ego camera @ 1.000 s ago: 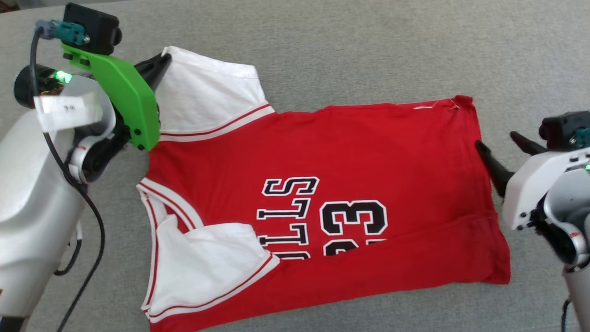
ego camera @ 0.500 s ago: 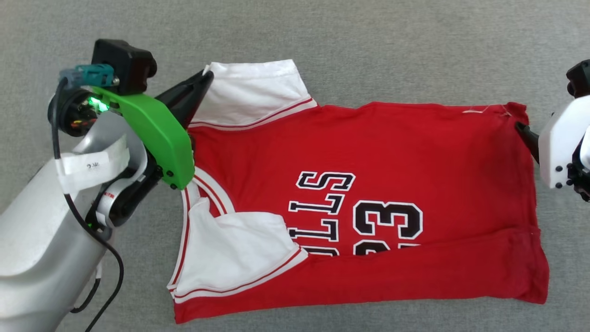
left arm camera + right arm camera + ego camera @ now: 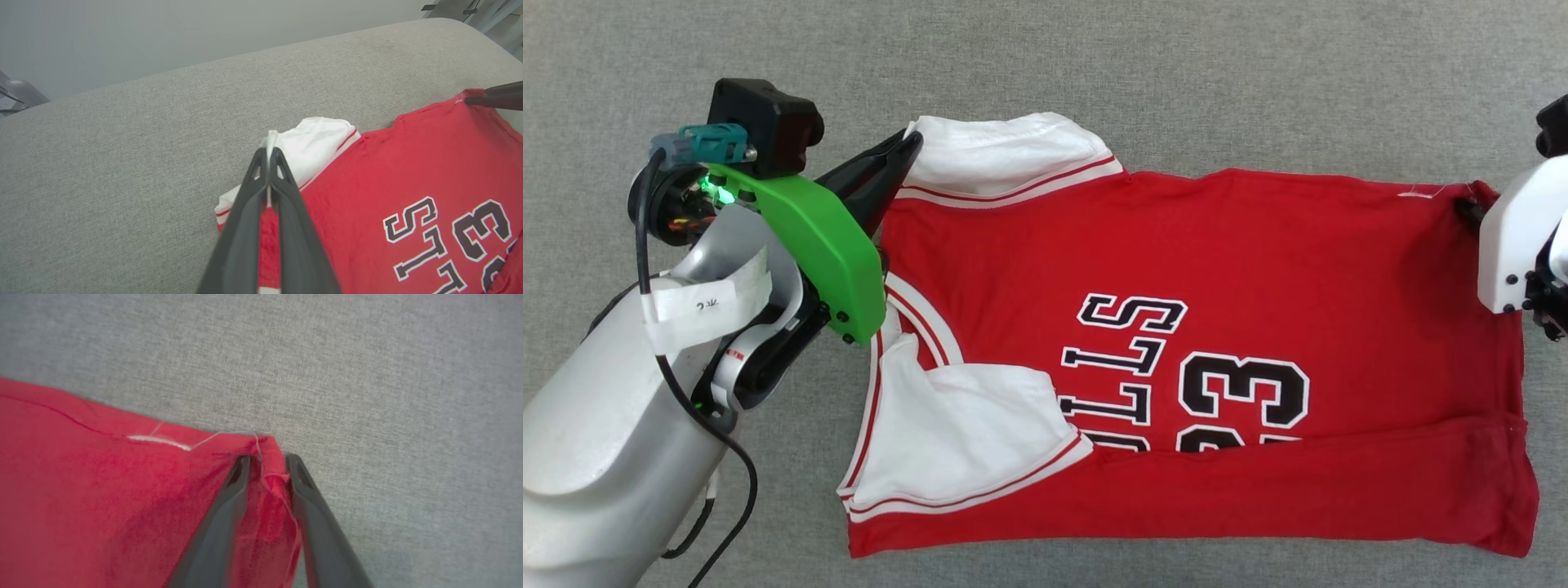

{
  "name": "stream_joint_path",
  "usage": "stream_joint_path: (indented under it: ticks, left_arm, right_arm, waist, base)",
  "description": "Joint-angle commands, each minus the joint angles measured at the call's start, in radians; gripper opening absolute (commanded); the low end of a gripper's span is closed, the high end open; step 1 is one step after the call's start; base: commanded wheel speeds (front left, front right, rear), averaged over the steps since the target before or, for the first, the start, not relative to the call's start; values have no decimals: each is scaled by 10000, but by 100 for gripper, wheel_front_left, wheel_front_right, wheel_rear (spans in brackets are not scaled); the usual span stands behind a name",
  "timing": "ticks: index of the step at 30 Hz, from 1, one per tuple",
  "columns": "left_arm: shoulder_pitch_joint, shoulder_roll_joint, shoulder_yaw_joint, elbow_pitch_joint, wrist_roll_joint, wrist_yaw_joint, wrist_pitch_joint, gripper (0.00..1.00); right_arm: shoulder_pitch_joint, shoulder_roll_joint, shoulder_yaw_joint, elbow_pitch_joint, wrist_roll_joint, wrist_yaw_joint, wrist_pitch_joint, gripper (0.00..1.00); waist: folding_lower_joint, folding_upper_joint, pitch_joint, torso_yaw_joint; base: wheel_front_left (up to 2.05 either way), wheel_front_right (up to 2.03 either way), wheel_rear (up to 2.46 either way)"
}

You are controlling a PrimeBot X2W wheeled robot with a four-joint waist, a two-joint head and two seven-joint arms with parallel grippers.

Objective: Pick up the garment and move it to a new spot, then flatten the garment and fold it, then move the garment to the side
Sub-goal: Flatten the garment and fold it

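Note:
The garment, a red jersey with white sleeves and dark "23" lettering, lies spread on the grey surface, its near edge folded over. My left gripper is shut on the corner of the far white sleeve. In the left wrist view the left gripper pinches that white sleeve, lifted slightly. My right gripper is at the far hem corner. In the right wrist view the right gripper stands astride a bunched ridge of the red hem, closing on it.
Grey fabric surface runs all around the garment, with its rounded far edge in the left wrist view. The right gripper's dark fingers show at the upper right of the left wrist view.
The head camera has shifted. My right gripper went from beside the hem's middle, open, to the far hem corner and is closing on it. The left gripper kept its hold; the sleeve bunched up.

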Motion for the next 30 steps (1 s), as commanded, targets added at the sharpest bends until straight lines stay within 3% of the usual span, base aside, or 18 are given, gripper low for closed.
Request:
stream_joint_path:
  ticks: [1, 15, 22, 30]
  left_arm:
    - [169, -89, -21, 51, -3, 36, -103, 0]
    - [1125, -151, 409, 660, -513, 257, -981, 0]
    - [2328, -4, 439, 414, -869, 450, -1231, 0]
    - [3937, 212, 355, -342, -991, 974, -1553, 0]
  right_arm:
    - [79, 95, 207, 304, 156, -7, -155, 0]
    - [405, -128, 74, 402, 1092, -7, -2651, 0]
    - [1691, -662, 241, -45, 1869, -7, -3680, 0]
    - [3517, -1313, 444, -689, 2808, -7, -4209, 0]
  waist:
    - [1, 118, -49, 5]
    - [1, 118, -1406, -84]
    - [1, 118, -2285, 36]
    - [1, 118, -2901, 271]
  base:
    - [0, 0, 0]
    - [0, 0, 0]
    - [0, 0, 0]
    - [0, 0, 0]
